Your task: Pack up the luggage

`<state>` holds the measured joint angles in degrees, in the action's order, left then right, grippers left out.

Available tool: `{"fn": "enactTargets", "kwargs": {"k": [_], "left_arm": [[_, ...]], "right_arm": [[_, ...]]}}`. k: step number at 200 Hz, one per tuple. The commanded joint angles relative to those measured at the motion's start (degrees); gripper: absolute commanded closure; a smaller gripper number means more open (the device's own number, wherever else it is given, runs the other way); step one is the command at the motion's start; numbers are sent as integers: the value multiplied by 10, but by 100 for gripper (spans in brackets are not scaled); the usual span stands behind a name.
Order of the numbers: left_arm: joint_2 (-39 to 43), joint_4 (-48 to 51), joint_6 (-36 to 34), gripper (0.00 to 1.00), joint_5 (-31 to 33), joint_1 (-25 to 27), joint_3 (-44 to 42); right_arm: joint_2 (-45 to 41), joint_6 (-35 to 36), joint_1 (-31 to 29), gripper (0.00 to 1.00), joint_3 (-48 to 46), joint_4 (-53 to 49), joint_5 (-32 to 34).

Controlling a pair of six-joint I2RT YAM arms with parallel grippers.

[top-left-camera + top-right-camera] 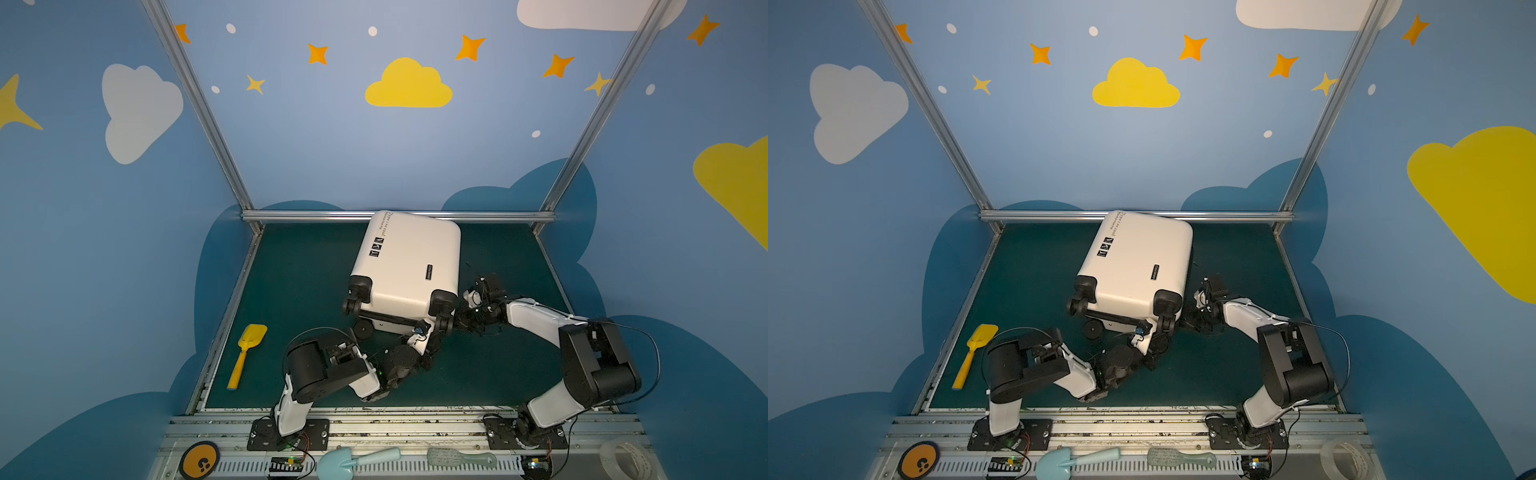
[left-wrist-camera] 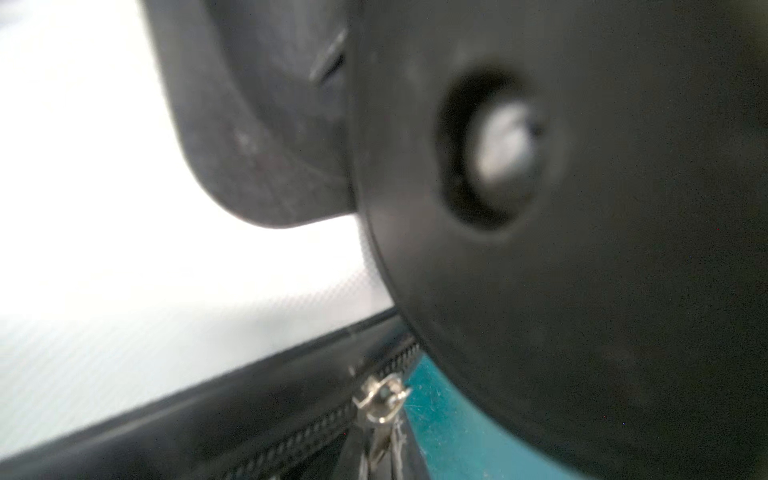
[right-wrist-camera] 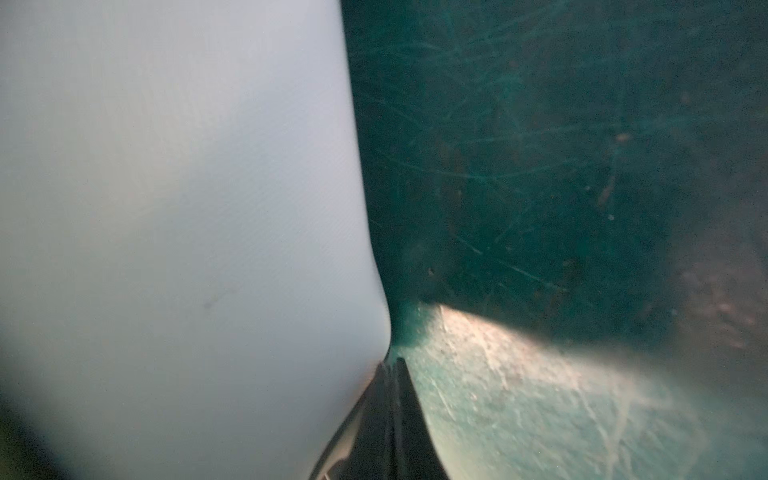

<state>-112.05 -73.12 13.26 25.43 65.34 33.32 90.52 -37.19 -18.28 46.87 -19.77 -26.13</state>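
The luggage (image 1: 409,266) (image 1: 1138,266) is a white hard-shell suitcase lying flat on the green mat, its black wheels toward the front. My left gripper (image 1: 419,331) (image 1: 1139,330) is at the wheel end, low beside the near right wheel (image 2: 582,249). In the left wrist view my left gripper (image 2: 380,440) is shut on the metal zipper pull (image 2: 380,401) of the black zipper. My right gripper (image 1: 463,321) (image 3: 390,374) is shut with nothing in it, its tip against the white shell (image 3: 166,208) at mat level on the suitcase's right side.
A yellow toy shovel (image 1: 246,353) lies on the mat at the left. On the front rail lie an orange disc (image 1: 199,461), a light blue shovel (image 1: 353,459), a pale brush (image 1: 459,459) and a tape roll (image 1: 623,457). A metal bar (image 1: 311,215) runs behind the suitcase.
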Motion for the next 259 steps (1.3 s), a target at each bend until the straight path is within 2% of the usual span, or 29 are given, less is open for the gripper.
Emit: {"fn": "enactTargets", "kwargs": {"k": [1,64,108,178,198,228,245,259], "left_arm": [[34,-68,0,94,10,-9,9],[60,-30,-1,97,2,1,-2],[55,34,-49,97,1,26,28],[12,43,-101,97,-10,55,85],[5,28,-106,97,-7,61,88],[-1,-35,-117,97,52,73,59],[-8,-65,-143,97,79,79,49],[-10,-69,-177,97,72,80,48]], "right_arm": [[8,5,-9,99,21,5,-19],[12,1,-10,100,26,7,-22],[18,-2,-18,100,29,12,-25],[23,-6,-33,100,34,14,-23],[23,-6,-35,100,36,13,-22],[22,-6,-35,100,38,11,-20],[23,-6,-35,100,38,11,-20],[23,-6,-36,100,38,9,-20]]}}
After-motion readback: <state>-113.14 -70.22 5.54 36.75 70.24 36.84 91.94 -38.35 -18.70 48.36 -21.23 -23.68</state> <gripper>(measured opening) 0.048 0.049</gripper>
